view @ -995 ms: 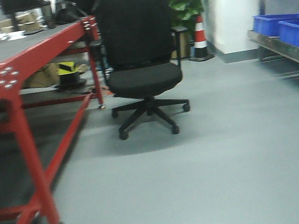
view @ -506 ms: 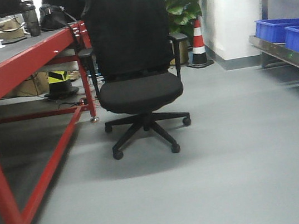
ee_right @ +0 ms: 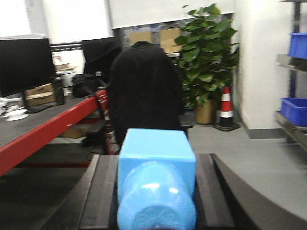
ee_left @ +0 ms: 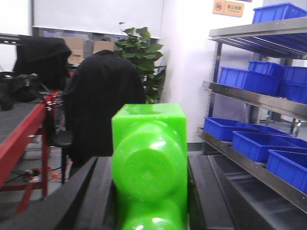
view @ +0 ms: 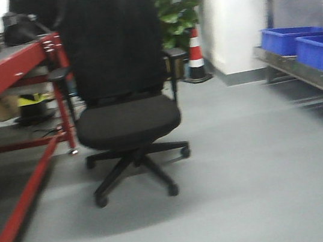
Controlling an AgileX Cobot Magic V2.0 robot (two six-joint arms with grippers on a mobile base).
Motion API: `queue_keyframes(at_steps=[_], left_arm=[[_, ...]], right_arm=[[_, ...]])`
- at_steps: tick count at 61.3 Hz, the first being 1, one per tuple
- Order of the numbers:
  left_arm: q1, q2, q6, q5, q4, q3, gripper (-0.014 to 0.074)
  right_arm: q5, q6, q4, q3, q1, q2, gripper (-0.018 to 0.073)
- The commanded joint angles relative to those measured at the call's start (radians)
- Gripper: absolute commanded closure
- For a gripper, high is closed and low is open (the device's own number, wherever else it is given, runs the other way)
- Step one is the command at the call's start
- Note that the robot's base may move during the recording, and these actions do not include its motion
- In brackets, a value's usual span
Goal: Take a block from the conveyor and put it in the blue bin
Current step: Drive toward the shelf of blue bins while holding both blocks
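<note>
Front view: conveyor (view: 2,75) along the left edge, chair (view: 122,102) at centre, bins (view: 315,49) on the right shelf (view: 300,71); open floor (view: 259,161) between chair and shelf.
Left wrist: left gripper (ee_left: 146,165) clamped on green block (ee_left: 148,139).
Right wrist: right gripper (ee_right: 157,160) clamped on blue block (ee_right: 154,187).

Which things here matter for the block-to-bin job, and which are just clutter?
Job: green block in left pincer; blue block in right pincer; conveyor; blue bins on the shelf.
Lying about: office chair; traffic cone; potted plant.
</note>
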Motion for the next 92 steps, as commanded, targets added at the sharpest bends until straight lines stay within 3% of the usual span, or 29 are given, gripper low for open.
queue_keyframes(at_steps=[1, 92], left_arm=[[-0.004, -0.004, -0.001, -0.020, 0.001, -0.001, 0.0707], [-0.004, -0.004, -0.001, -0.021, 0.001, -0.001, 0.0707]], right_arm=[[-0.022, -0.007, -0.009, 0.002, -0.001, -0.001, 0.0721], [-0.022, -0.007, -0.009, 0.002, -0.001, -0.001, 0.0721]])
